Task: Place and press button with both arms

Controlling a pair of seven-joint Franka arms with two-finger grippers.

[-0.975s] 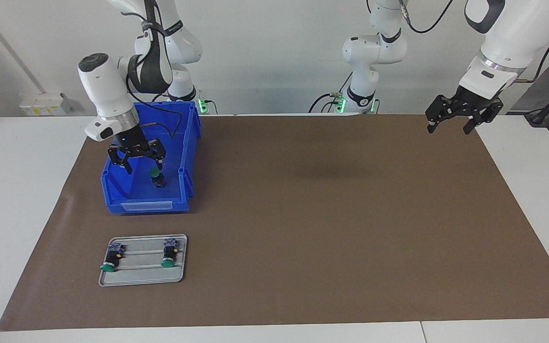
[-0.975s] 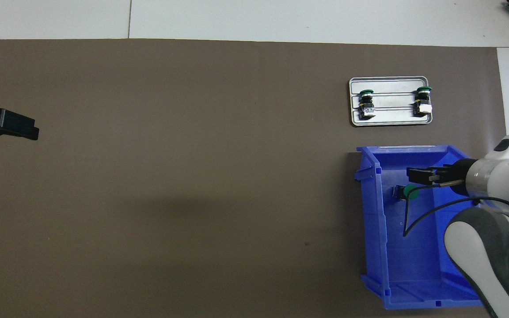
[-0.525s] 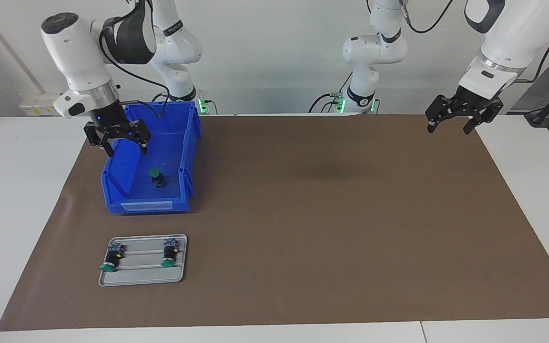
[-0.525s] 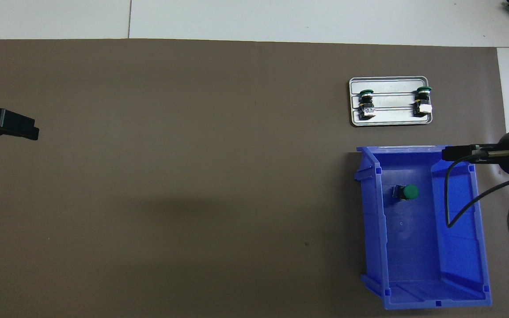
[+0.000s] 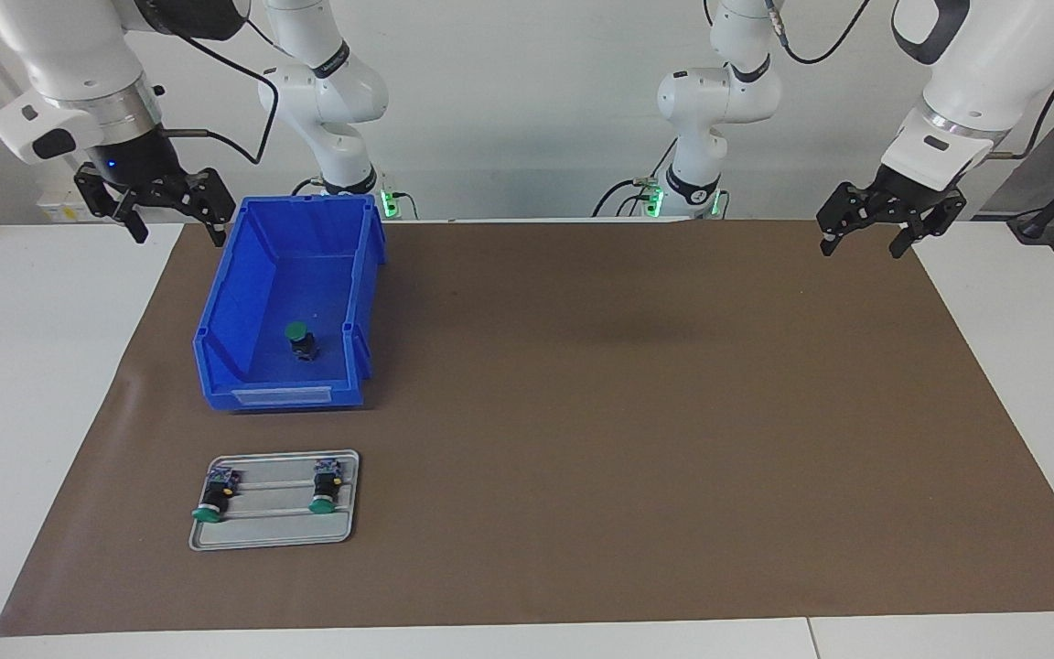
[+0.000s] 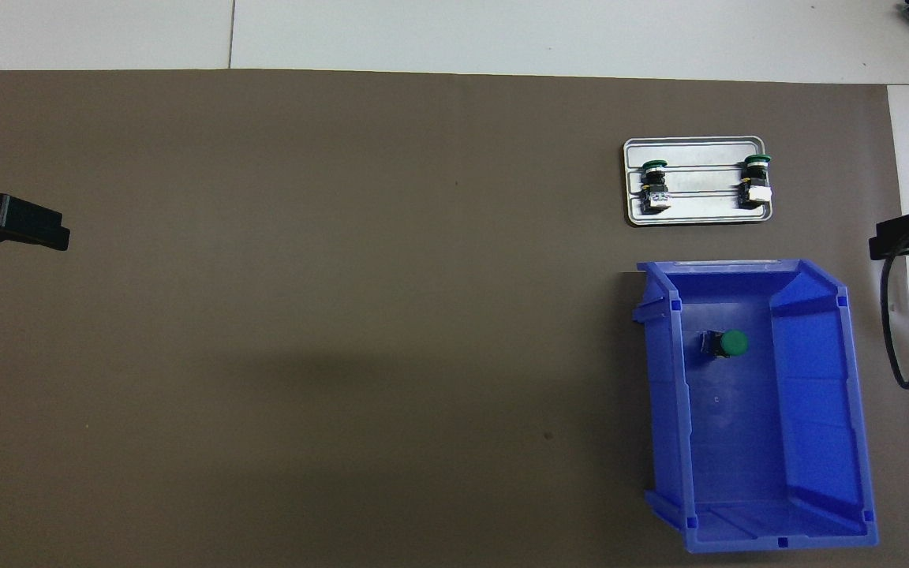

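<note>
One green-capped button (image 5: 300,340) stands alone in the blue bin (image 5: 243,302); it also shows in the overhead view (image 6: 727,343). Two more buttons (image 5: 211,499) (image 5: 324,487) lie on the grey tray (image 5: 275,535), which is farther from the robots than the bin. My right gripper (image 5: 177,220) is open and empty, raised over the mat's edge beside the bin, toward the right arm's end of the table. My left gripper (image 5: 861,245) is open and empty; that arm waits over the mat's corner at the left arm's end.
A brown mat (image 5: 628,412) covers most of the white table. The right arm's black cable (image 6: 896,331) hangs beside the bin (image 6: 817,410). The tray (image 6: 695,214) lies near the bin's low front wall.
My right gripper has risen out of the bin, empty, and moved toward the right arm's end of the table. The button stays in the bin. The left arm has not moved.
</note>
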